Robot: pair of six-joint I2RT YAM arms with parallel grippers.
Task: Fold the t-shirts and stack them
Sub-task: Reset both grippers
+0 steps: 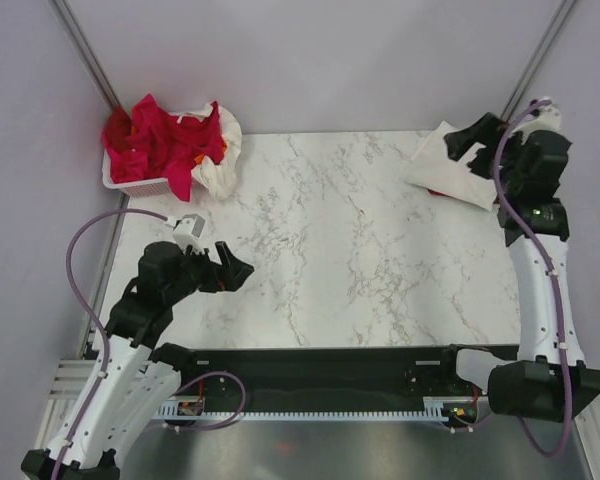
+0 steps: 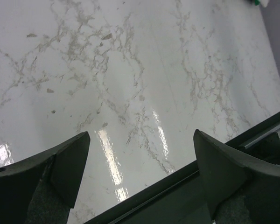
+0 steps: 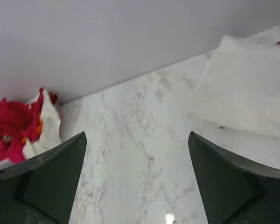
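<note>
A folded white t-shirt (image 1: 448, 165) lies at the table's far right corner, with a red edge showing beneath it (image 1: 435, 191). My right gripper (image 1: 477, 146) hovers over its far side, open, with nothing between the fingers. In the right wrist view the gripper (image 3: 137, 136) is open over bare marble, and the white shirt (image 3: 252, 93) is to its right. Crumpled red t-shirts (image 1: 155, 140) and a white one (image 1: 220, 160) fill the basket (image 1: 130, 184) at far left. My left gripper (image 1: 235, 268) stands open over the near-left marble, empty (image 2: 141, 134).
The white plastic basket sits in the far left corner against the wall. A black rail (image 1: 330, 360) runs along the table's near edge. Grey walls close off the back and both sides. A purple cable (image 1: 80, 250) loops beside the left arm.
</note>
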